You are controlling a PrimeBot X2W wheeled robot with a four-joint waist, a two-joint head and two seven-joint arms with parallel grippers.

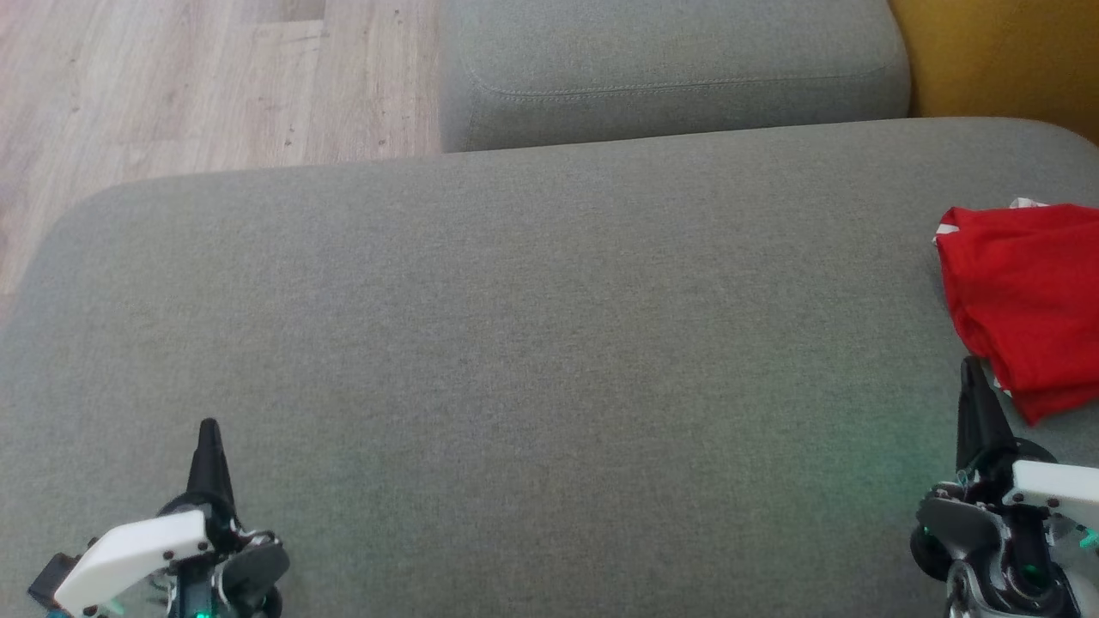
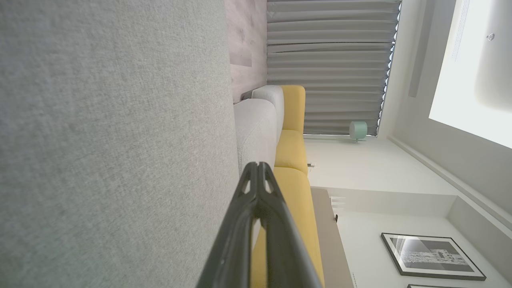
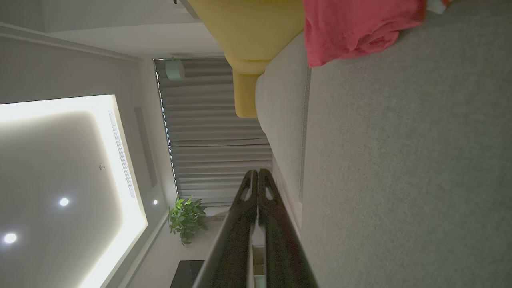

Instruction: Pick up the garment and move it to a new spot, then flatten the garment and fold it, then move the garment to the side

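The garment (image 1: 1026, 300) is red with a bit of white trim, lying folded at the right edge of the grey cushion (image 1: 532, 343), partly cut off by the frame. In the right wrist view the garment (image 3: 356, 28) shows at the top. My right gripper (image 1: 970, 369) hovers just in front of the garment's near corner, shut and holding nothing; its fingers (image 3: 258, 176) are pressed together. My left gripper (image 1: 209, 429) stands at the lower left over bare cushion, shut and empty, with fingers (image 2: 258, 168) closed.
A second grey cushion (image 1: 670, 69) lies beyond the big one. Wooden floor (image 1: 172, 86) is at the far left, a yellow sofa part (image 1: 1004, 51) at the far right.
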